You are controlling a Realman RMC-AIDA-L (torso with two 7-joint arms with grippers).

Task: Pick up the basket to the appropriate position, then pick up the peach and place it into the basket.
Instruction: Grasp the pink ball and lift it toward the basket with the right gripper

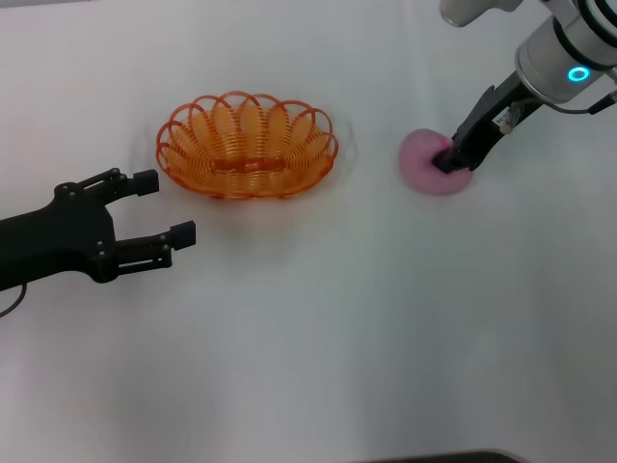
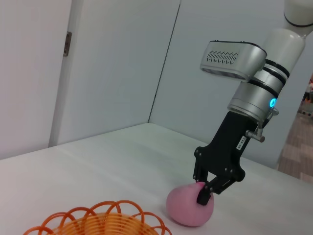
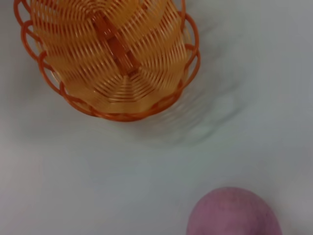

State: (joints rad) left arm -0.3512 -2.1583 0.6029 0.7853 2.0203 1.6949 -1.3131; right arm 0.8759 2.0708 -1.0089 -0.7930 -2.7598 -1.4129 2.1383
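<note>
The orange wire basket [image 1: 248,145] stands on the white table, left of centre; its rim also shows in the left wrist view [image 2: 98,220] and it fills the top of the right wrist view [image 3: 110,58]. The pale pink peach [image 1: 429,164] rests on the table to the basket's right, also seen in the wrist views [image 2: 186,210] [image 3: 234,213]. My right gripper [image 1: 446,159] reaches down from the upper right and its tips [image 2: 200,190] pinch the peach's top. My left gripper [image 1: 164,207] is open and empty, just left of the basket.
The white table [image 1: 318,338] spreads wide in front of the basket and the peach. A pale wall and a door stand behind the table in the left wrist view.
</note>
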